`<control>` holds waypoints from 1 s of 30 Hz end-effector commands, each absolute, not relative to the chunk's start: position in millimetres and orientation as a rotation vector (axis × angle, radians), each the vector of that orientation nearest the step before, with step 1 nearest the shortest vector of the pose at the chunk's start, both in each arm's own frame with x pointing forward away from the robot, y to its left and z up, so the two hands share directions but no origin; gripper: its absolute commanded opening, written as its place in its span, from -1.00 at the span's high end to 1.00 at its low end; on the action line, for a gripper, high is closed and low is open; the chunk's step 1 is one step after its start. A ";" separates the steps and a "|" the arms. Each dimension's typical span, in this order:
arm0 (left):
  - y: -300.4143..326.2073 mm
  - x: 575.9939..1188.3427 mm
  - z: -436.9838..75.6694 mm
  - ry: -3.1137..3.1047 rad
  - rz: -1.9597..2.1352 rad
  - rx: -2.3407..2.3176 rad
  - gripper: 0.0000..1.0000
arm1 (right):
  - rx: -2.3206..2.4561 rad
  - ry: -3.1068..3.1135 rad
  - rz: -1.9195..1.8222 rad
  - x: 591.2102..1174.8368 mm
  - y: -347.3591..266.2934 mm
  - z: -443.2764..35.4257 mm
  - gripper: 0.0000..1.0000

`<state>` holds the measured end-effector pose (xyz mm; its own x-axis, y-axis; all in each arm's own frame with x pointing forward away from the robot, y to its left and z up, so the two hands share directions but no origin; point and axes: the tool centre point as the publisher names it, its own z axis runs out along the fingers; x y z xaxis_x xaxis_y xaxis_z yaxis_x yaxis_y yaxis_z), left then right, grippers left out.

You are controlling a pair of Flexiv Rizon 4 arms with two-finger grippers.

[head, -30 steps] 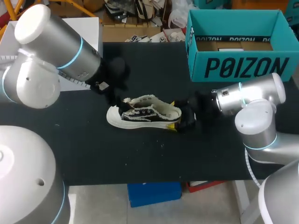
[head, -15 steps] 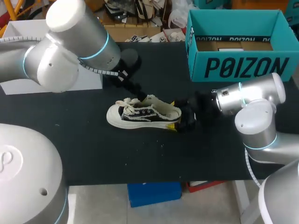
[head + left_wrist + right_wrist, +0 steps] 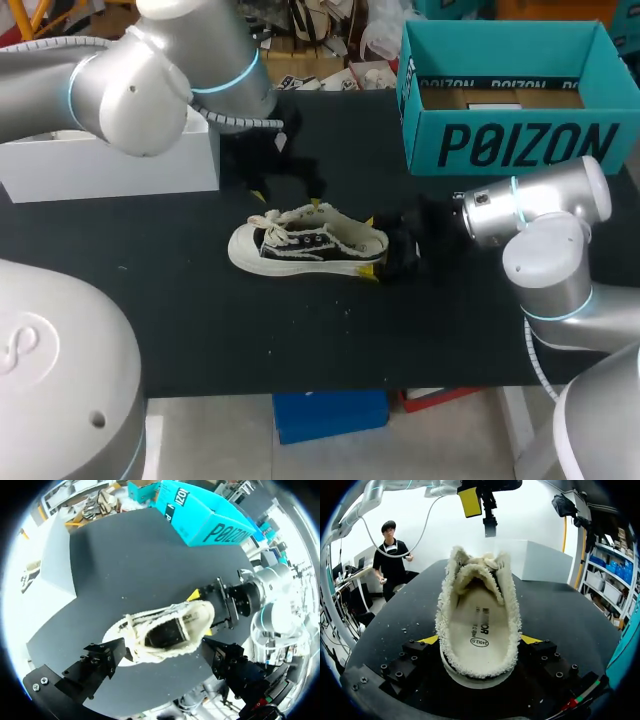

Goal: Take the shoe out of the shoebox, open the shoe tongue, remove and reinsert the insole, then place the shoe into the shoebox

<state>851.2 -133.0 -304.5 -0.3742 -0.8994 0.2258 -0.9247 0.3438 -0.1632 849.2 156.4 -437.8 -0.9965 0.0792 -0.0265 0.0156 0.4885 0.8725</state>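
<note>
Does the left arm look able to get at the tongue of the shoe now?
Probably yes. The left hand hangs open just above the shoe, whose opening faces up. The right hand grips only the heel, so nothing covers the tongue.

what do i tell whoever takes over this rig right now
left pincer: open, above the laced front of the shoe.
right pincer: shut on the shoe's heel; the shoe stands upright on the table.
shoebox: open, at the table's back right.
Done: shoe is out of the shoebox. The insole lies inside the shoe; whether it has been out yet cannot be told.
To do: open the tongue, insole out and back in if not done, shoe into the shoebox.
</note>
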 end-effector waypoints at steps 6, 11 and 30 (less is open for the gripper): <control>-171.1 856.0 -320.9 -2.252 -0.106 2.361 -1.00 | 0.088 2.655 1.554 850.4 158.8 -441.1 1.00; -171.7 858.3 -325.2 -2.252 -0.212 2.471 -1.00 | 0.088 2.655 1.554 850.4 158.8 -441.1 1.00; -175.3 841.8 -340.2 -2.375 -0.397 2.332 -1.00 | 0.088 2.655 1.554 850.4 158.8 -441.1 1.00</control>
